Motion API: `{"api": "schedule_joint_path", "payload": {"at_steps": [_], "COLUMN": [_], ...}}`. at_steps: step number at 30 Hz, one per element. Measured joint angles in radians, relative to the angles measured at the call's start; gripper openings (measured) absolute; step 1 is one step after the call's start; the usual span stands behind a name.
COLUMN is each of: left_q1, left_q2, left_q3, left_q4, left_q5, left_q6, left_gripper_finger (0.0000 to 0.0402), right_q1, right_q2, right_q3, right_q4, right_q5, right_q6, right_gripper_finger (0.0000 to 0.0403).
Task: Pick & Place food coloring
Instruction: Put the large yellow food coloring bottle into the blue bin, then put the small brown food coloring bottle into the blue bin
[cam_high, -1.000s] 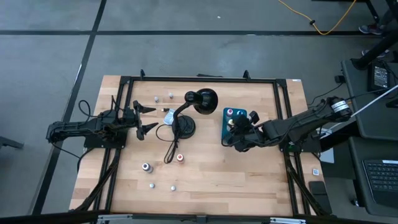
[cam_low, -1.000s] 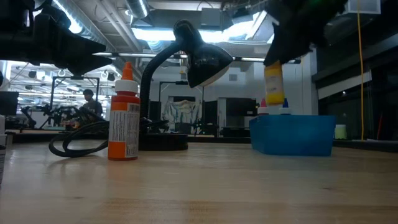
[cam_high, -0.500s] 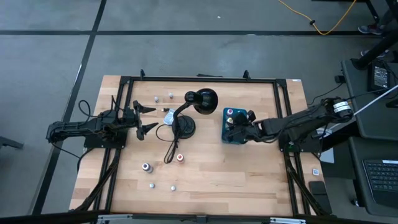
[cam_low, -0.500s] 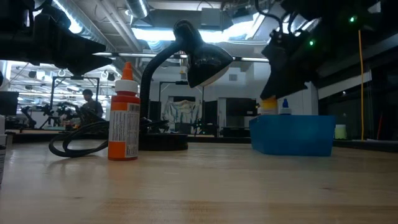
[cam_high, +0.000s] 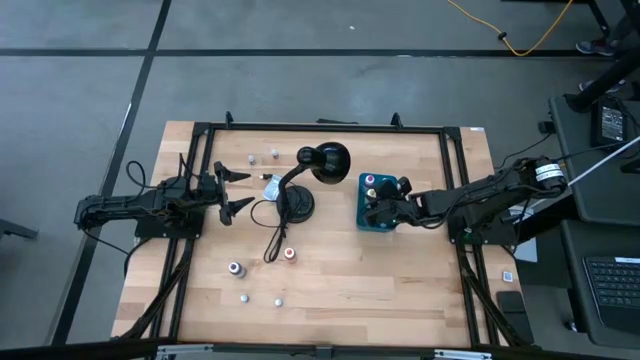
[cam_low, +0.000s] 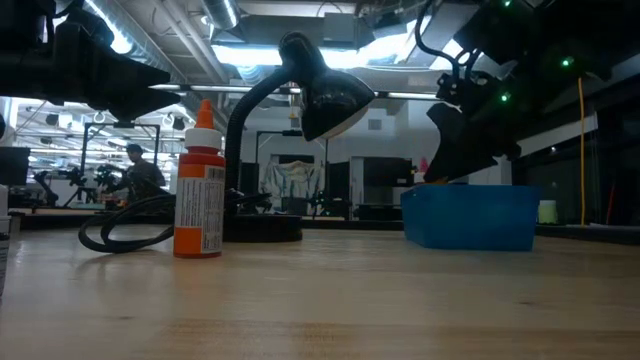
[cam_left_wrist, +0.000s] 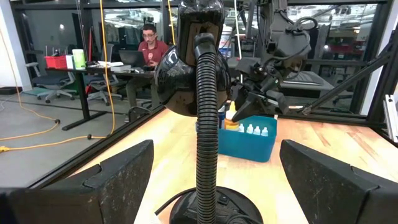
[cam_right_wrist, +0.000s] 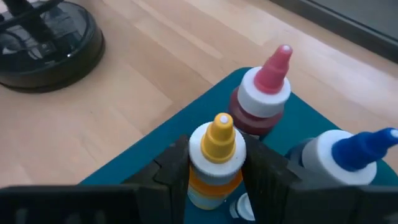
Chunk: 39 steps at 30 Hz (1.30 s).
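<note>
My right gripper (cam_high: 381, 208) reaches down into the teal box (cam_high: 364, 225) and is shut on a yellow-capped food coloring bottle (cam_right_wrist: 217, 146). A pink-capped bottle (cam_right_wrist: 264, 93) and a blue-capped one (cam_right_wrist: 348, 152) stand upright in the box beside it. More small bottles stand upright on the wood: an orange one (cam_high: 289, 253), a dark one (cam_high: 235, 268), two near the near edge (cam_high: 243, 297) and two near the far edge (cam_high: 275, 154). My left gripper (cam_high: 235, 190) waits open at the table's left, facing the lamp. My right gripper pinches the yellow-capped bottle between its two fingers (cam_right_wrist: 177, 168), at the white collar (cam_right_wrist: 200, 149) just under the cap. The fingers come slanting down from the table's right. The bottle stands upright inside the box, and the box wall hides its bottom.
A black desk lamp (cam_high: 325, 162) stands at the table's middle, its round base (cam_high: 297, 205) and looped cord (cam_high: 270, 240) between the two arms. The orange bottle (cam_low: 200, 180) is nearest in the low view. A person (cam_left_wrist: 149, 40) sits in the room beyond.
My right gripper has gone down over the teal box, carrying the yellow-capped bottle from clear above the box rim to inside it. In the low view the bottle has sunk behind the box wall. The gripper has also shifted slightly toward the far edge.
</note>
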Motion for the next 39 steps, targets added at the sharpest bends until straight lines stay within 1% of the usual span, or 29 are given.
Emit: {"api": "schedule_joint_path", "payload": {"at_steps": [4,10,15,24,29,39], "left_q1": [0.0,0.0,0.0,0.0,0.0,0.0], "left_q2": [0.0,0.0,0.0,0.0,0.0,0.0], "left_q3": [0.0,0.0,0.0,0.0,0.0,0.0], "left_q4": [0.0,0.0,0.0,0.0,0.0,0.0], "left_q5": [0.0,0.0,0.0,0.0,0.0,0.0], "left_q6": [0.0,0.0,0.0,0.0,0.0,0.0], "left_gripper_finger": [0.0345,0.0345,0.0345,0.0345,0.0345,0.0345], "right_q1": [0.0,-0.002,-0.002,-0.002,-0.001,-0.001], "right_q2": [0.0,0.0,0.0,-0.006,-0.007,-0.008], "right_q3": [-0.001,-0.001,-0.001,-0.001,0.016,0.161], "right_q4": [0.006,0.006,0.047,0.077,0.088,0.073], "right_q5": [0.0,0.018,0.018,0.018,0.017,0.007], "right_q6": [-0.019,-0.021,-0.069,-0.066,-0.09,-0.217], "right_gripper_finger": [0.0138,0.0167,0.0191,0.0225,0.0229,0.0231]}}
